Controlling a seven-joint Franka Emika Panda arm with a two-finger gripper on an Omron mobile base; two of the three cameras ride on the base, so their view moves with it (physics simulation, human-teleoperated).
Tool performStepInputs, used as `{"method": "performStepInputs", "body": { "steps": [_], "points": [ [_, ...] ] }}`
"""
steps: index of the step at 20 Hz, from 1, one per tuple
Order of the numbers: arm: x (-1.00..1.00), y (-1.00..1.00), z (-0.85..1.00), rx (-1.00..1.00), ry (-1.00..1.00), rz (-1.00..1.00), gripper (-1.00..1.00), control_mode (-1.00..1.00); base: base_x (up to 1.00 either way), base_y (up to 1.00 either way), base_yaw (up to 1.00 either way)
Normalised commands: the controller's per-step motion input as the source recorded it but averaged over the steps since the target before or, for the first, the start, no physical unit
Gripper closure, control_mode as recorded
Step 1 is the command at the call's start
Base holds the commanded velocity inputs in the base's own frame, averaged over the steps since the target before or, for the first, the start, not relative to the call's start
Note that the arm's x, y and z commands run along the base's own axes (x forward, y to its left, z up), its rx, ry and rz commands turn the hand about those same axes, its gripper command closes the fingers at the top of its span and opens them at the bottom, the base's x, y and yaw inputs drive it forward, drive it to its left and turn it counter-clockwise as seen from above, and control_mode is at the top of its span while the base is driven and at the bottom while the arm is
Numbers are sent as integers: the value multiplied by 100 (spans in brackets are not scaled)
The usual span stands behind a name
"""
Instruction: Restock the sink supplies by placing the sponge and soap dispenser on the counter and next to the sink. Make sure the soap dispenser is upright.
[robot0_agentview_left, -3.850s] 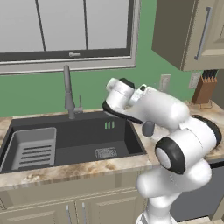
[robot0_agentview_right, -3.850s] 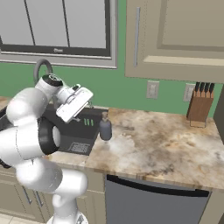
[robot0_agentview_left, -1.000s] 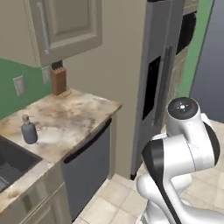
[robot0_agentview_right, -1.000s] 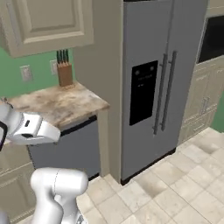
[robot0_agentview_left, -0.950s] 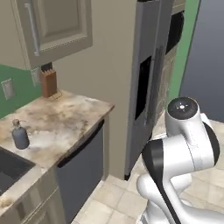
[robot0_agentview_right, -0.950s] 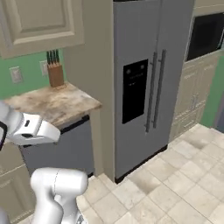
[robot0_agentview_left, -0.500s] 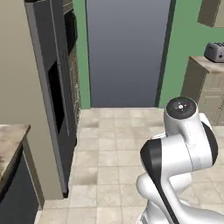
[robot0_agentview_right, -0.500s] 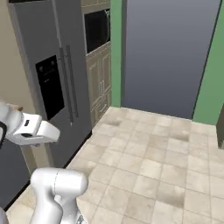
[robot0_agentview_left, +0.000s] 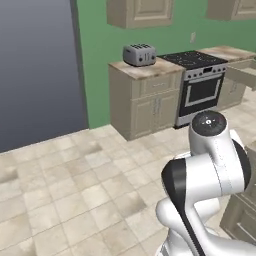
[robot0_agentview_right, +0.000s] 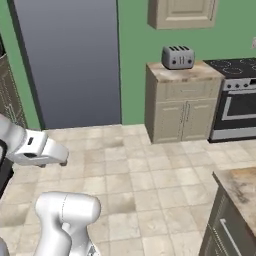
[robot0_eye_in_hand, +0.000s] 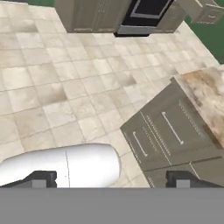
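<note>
One toaster (robot0_agentview_left: 139, 54) on cabinet top (robot0_agentview_left: 142, 69) | hand (robot0_eye_in_hand: 111, 179) wide, holding nothing

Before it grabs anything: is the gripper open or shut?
Open: in the hand view the gripper has its two dark fingertips far apart, nothing between them.

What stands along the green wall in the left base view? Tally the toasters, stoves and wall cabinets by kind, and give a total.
Toaster: 1
Stove: 1
Wall cabinets: 2
Total: 4
</note>
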Motion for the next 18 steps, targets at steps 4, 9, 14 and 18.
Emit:
{"method": "performStepInputs", "body": {
  "steps": [4, 9, 14, 18],
  "points": [
    [0, 0, 0, 0, 0, 0, -100, 100, 100, -20, -56],
    [0, 0, 0, 0, 0, 0, -100, 100, 100, -1, -47],
    [0, 0, 0, 0, 0, 0, -100, 100, 100, 0, -44],
    [0, 0, 0, 0, 0, 0, -100, 100, 100, 4, -49]
  ]
}}
